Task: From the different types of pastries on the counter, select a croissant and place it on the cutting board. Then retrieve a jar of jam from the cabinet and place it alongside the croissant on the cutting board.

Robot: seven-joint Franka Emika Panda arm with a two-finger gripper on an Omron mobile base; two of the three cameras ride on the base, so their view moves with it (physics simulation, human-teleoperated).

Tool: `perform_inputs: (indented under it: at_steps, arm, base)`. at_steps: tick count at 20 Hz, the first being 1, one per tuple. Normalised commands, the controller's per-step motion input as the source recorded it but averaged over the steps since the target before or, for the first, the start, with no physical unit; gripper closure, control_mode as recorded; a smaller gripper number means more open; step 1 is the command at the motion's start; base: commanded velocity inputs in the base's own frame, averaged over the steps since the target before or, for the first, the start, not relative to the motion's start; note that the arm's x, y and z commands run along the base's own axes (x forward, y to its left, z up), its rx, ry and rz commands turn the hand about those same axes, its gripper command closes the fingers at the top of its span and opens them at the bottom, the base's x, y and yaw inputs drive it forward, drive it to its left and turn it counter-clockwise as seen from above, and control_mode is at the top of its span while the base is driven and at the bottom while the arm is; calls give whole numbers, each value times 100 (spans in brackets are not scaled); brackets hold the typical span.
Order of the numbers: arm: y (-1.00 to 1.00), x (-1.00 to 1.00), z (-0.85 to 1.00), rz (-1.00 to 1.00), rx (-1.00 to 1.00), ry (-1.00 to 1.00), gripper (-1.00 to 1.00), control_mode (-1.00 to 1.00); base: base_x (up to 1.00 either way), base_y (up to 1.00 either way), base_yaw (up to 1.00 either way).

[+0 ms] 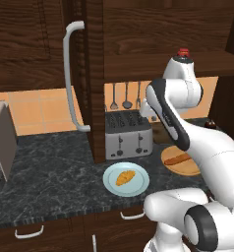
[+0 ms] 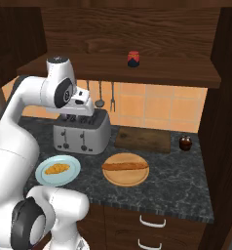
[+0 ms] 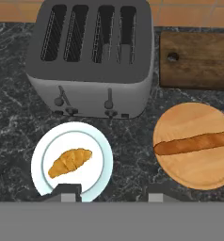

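The croissant point(image 3: 70, 162) point(image 1: 125, 177) point(image 2: 57, 169), a small golden crescent, lies on a light-blue plate point(image 3: 38, 164) in front of the toaster. My gripper point(image 3: 115, 194) point(image 2: 79, 118) hovers high above the toaster and plate, pointing down, open, with nothing between its fingers. The dark cutting board point(image 3: 198, 66) point(image 2: 142, 139) lies flat to the right of the toaster. A long brown stick pastry point(image 3: 194, 142) point(image 2: 125, 166) rests on a round pale board point(image 3: 194, 172). The jar of jam point(image 2: 133, 58) point(image 1: 183, 52), red-lidded, stands on the open cabinet's shelf point(image 2: 162, 73).
A grey toaster point(image 3: 92, 61) point(image 1: 128, 135) stands at the back of the counter point(image 1: 55, 172). The cabinet door with its curved handle point(image 1: 70, 74) hangs open on the left. A small dark pot point(image 2: 185, 143) sits right of the cutting board. Utensils point(image 1: 125, 96) hang on the tiled wall.
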Motion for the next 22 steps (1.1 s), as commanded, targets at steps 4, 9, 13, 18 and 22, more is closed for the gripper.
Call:
perform_inputs:
  at_steps: [4, 9, 13, 18, 22]
  arm:
    - [2, -28, -27, -3, -1, -12, -100, -100]
    - [40, -23, -51, -21, 0, -11, -100, -100]
    - [30, -1, -55, -17, 0, -3, -100, -100]
    - [14, 11, -60, -12, 0, 3, -100, -100]
    - [20, 34, -65, -14, 2, 5, -100, -100]
  base:
    - [0, 0, 0]
    - [0, 0, 0]
    - [0, 0, 0]
    - [0, 0, 0]
    - [0, 0, 0]
